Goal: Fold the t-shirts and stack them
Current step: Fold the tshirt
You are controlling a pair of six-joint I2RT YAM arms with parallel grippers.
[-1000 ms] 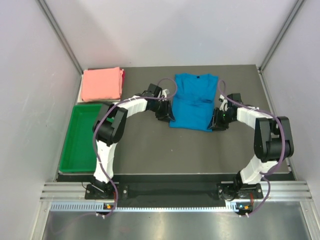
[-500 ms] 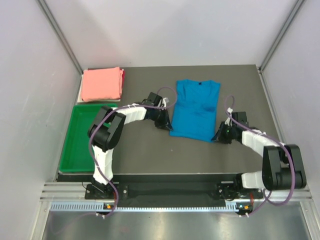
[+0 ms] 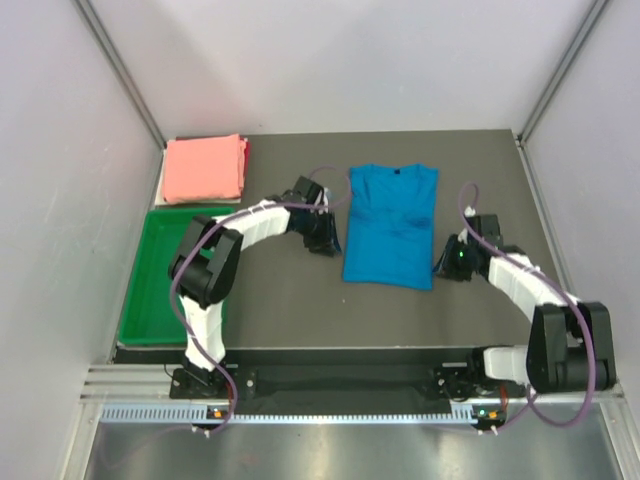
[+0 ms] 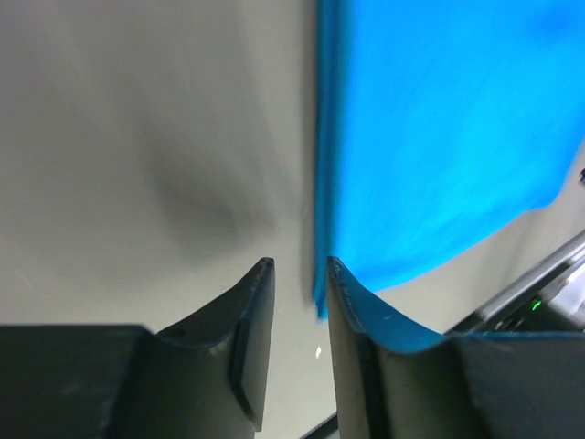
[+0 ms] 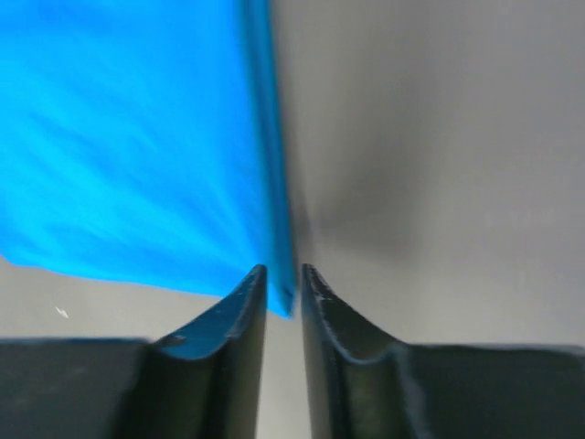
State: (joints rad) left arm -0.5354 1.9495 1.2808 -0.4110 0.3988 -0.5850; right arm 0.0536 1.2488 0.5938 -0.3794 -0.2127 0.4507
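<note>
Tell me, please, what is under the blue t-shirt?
The blue t-shirt lies spread flat on the dark table. Only the table surface shows around its edges. What is directly beneath the cloth is covered and cannot be seen.

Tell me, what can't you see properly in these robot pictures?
- Right wrist view: blur hides whether the right gripper holds the blue t-shirt.
- Top view: the left gripper is too small to show its opening.
- Top view: the pink t-shirt has folds too small to count.
- Left wrist view: the frame edge cuts off most of the blue t-shirt.
</note>
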